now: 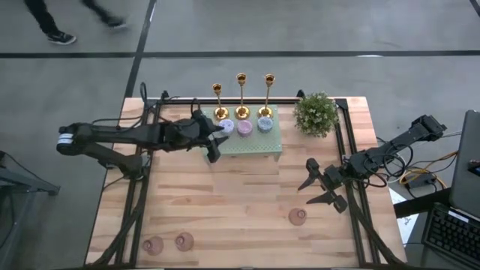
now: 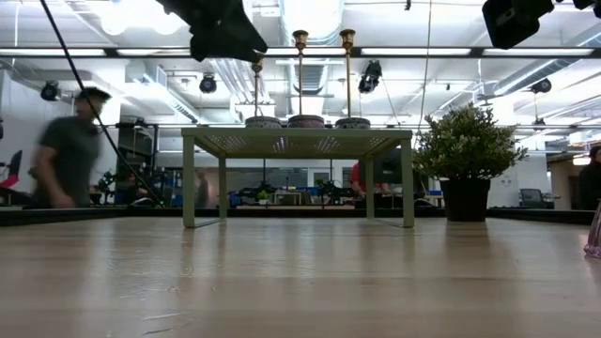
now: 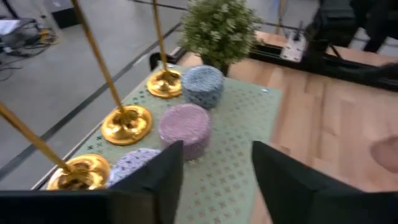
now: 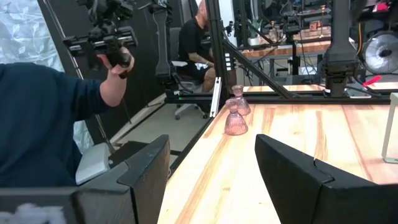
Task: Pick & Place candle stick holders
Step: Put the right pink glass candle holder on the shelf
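Three gold candlesticks (image 1: 241,94) stand by their round bases along the far edge of the pale green stand (image 1: 259,144). In front of them, three small round holders sit on the stand: pale blue (image 3: 134,165), lilac-pink (image 3: 185,127) and blue (image 3: 202,84). Three pink cup-like holders rest on the table: one near the right (image 1: 298,217) and two near the front left (image 1: 184,241). My left gripper (image 1: 215,142) is open and empty above the stand's left end, near the pale blue holder; it also shows in its wrist view (image 3: 214,180). My right gripper (image 1: 313,189) is open and empty over the table's right side.
A bushy potted plant (image 1: 315,112) stands right of the stand. Bare wood lies between the stand and the table's near edge. In the right wrist view a person in a blue sleeve (image 4: 50,118) stands beside the table; another person walks past in the low view (image 2: 70,150).
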`<state>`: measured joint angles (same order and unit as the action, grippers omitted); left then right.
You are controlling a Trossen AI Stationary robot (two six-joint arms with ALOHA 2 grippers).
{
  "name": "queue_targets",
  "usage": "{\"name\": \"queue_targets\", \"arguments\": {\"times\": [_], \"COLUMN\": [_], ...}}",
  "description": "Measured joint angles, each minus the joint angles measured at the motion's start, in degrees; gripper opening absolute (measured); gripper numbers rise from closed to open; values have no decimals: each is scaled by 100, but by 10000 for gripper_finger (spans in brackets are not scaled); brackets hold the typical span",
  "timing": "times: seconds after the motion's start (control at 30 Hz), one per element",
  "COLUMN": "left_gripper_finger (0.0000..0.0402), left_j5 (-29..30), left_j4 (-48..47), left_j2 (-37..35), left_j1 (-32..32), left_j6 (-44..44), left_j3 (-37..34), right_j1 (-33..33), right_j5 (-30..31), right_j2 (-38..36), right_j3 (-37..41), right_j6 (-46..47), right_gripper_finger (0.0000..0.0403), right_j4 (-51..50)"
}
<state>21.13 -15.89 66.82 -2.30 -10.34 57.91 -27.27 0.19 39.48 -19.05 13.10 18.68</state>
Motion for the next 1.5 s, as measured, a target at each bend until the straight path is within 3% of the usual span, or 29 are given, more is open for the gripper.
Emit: {"name": "queue_targets", "arguments": {"times": [0.17,0.3,0.5,0.63,0.83,1.37,1.5], "left_gripper_finger": [100,52,8,7,14,18,15], "left_j5": [-761,-1416,-1553,-1550,-1511,-1271,-1702], "left_j4": [-64,-59,285,903,1071,1594,1891], "left_j2": [-82,-92,-91,-255,-855,-3248,-3547], "left_j1": [28,51,313,582,748,830,843], "left_j6": [81,313,562,645,538,175,545], "left_j3": [-7,-8,-171,-639,-1363,-3474,-3765], "right_j1": [0,2,0,0,0,0,2], "right_j5": [0,0,0,0,0,-2,-2], "right_j2": [-2,0,-1,-2,0,0,0], "right_j3": [0,0,0,0,0,4,7], "right_j6": [0,0,0,0,0,-3,-2], "right_gripper_finger": [228,228,228,228,228,228,228], "right_j4": [0,-2,-11,-28,-50,-50,-50]}}
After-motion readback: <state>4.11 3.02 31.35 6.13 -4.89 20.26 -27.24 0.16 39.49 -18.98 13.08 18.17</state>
